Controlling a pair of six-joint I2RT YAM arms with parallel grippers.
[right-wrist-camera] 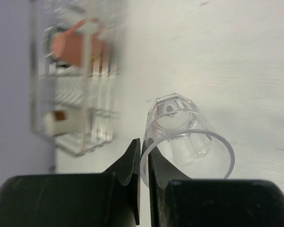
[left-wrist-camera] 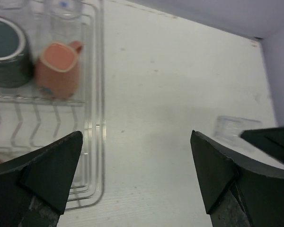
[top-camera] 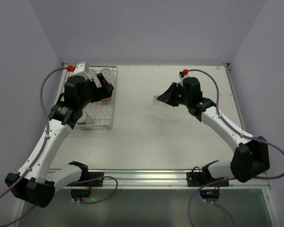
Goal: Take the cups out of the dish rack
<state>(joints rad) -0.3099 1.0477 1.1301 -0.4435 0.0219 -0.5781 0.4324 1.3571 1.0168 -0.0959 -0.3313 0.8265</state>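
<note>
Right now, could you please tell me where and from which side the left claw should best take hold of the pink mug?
Probably the handle: it juts free from the pink mug, away from the dark mug crowding its other side. Come from above.

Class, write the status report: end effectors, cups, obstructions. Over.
Left end effector open over rack edge. Right end effector shut on glass, away from rack. Pink mug, green mug in rack. No obstruction seen.

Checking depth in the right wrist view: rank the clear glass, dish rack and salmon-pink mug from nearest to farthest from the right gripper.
1. clear glass, pinched at its rim by the right gripper.
2. dish rack, its near wall, up-left.
3. salmon-pink mug, inside the rack, top left.
</note>
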